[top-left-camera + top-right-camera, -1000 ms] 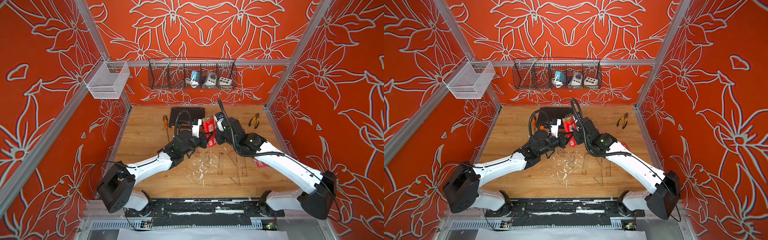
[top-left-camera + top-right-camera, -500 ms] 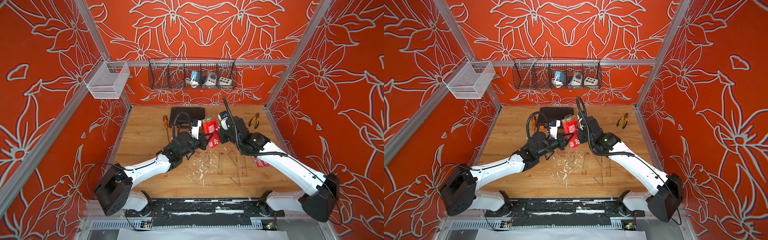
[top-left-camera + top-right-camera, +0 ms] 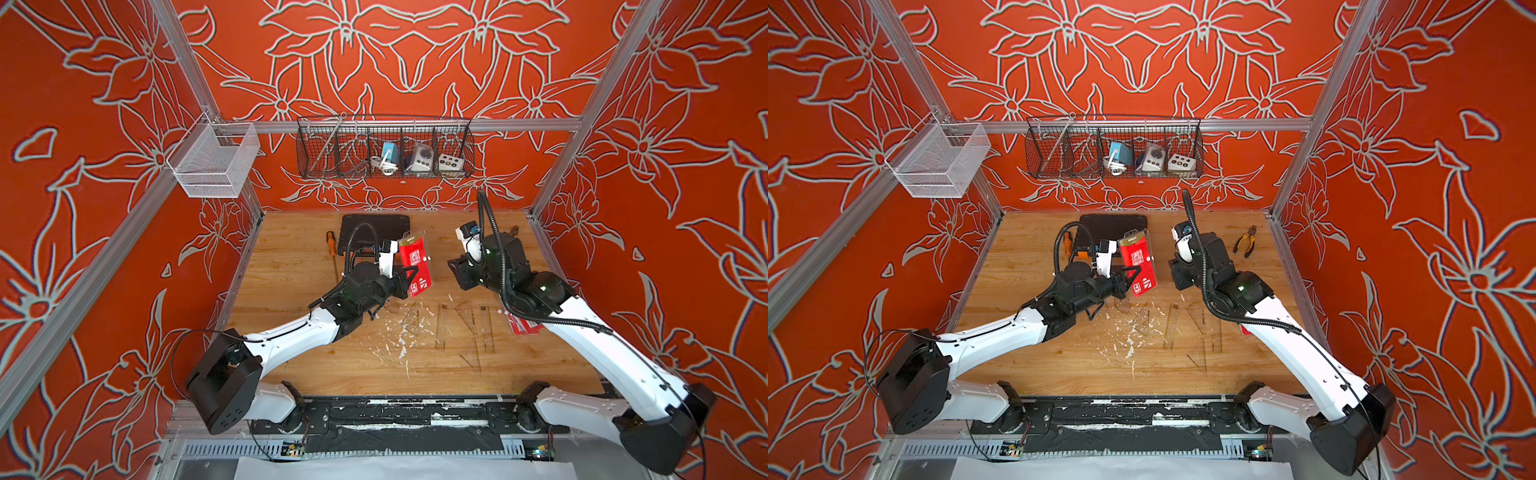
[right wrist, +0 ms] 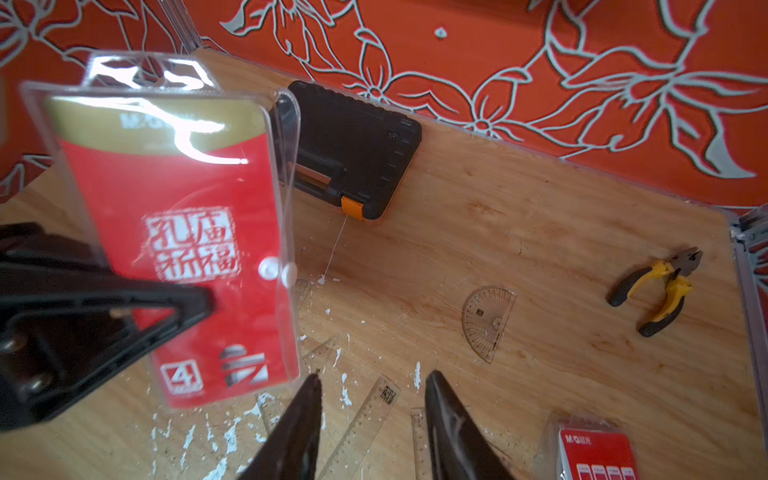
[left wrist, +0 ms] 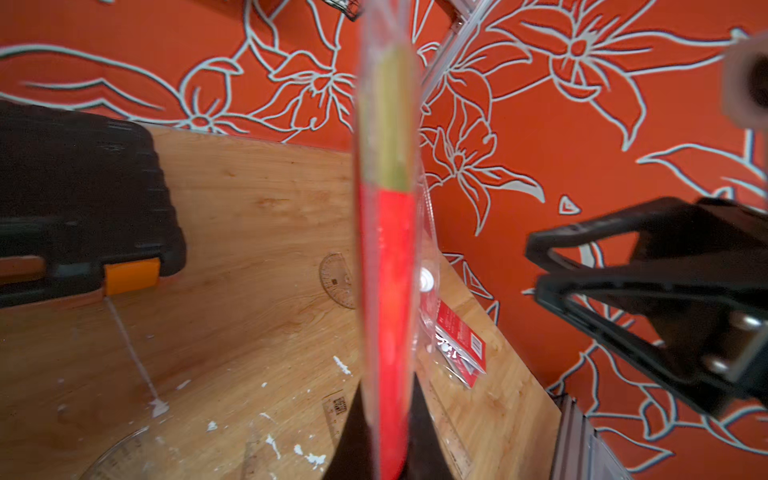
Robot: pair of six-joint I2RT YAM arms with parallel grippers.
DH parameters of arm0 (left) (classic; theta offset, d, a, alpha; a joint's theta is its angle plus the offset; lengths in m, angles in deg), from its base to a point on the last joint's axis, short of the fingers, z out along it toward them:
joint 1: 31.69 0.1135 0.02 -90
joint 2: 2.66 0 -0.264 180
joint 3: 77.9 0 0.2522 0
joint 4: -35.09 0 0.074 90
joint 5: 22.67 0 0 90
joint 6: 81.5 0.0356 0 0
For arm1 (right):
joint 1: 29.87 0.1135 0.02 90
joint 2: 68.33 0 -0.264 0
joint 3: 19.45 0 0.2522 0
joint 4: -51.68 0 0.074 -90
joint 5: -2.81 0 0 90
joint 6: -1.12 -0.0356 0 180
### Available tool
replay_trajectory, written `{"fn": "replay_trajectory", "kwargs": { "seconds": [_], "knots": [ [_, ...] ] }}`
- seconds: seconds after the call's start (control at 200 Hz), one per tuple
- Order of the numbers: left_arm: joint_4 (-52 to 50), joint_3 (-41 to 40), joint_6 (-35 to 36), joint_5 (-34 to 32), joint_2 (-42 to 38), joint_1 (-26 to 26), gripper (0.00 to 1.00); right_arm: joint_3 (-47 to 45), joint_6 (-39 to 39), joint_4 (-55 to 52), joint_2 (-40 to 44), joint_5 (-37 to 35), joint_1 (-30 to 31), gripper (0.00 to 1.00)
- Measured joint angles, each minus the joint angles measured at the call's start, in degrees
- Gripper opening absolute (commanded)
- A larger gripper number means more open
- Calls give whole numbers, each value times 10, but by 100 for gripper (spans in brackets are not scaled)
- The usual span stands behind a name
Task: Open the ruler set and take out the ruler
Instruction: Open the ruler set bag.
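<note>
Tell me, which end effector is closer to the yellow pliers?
Right. The right end effector hangs open a short way from the pliers; the left end effector is beyond it, farther off, clamped on the red packet.

"孔庙祈福" and a boxed "4" on the red ruler set (image 4: 183,257); "M&G" on the other pack (image 4: 595,455) on the table.

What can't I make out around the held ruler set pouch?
Ruler set pouch contents: red card and glare hide them in the right wrist view; edge-on, blurred in the left wrist view.
Second packet: mostly under the right arm in both top views; cut by the frame edge in the right wrist view.
Loose rulers markings: too small, top views.
</note>
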Motion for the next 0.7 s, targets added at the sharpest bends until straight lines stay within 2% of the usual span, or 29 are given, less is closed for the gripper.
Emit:
{"fn": "replay_trajectory", "kwargs": {
  "seconds": [0.2,0.29,0.365,0.505,0.575,0.701],
  "knots": [
    [-18,-26,9,-9,-30,30,0,-3,-12,-50,9,14,0,44],
    [-25,-32,16,-8,-41,34,0,-32,-14,-45,11,42,0,41],
    [-32,-33,22,-5,-46,34,0,-64,-19,-32,16,78,1,34],
    [-42,-37,29,5,-52,34,0,-105,-35,9,39,156,9,12],
    [-47,-38,30,16,-52,34,0,-108,-40,32,46,183,14,9],
    [-46,-39,30,42,-52,34,0,-108,-47,77,46,218,18,8]
  ]
}}
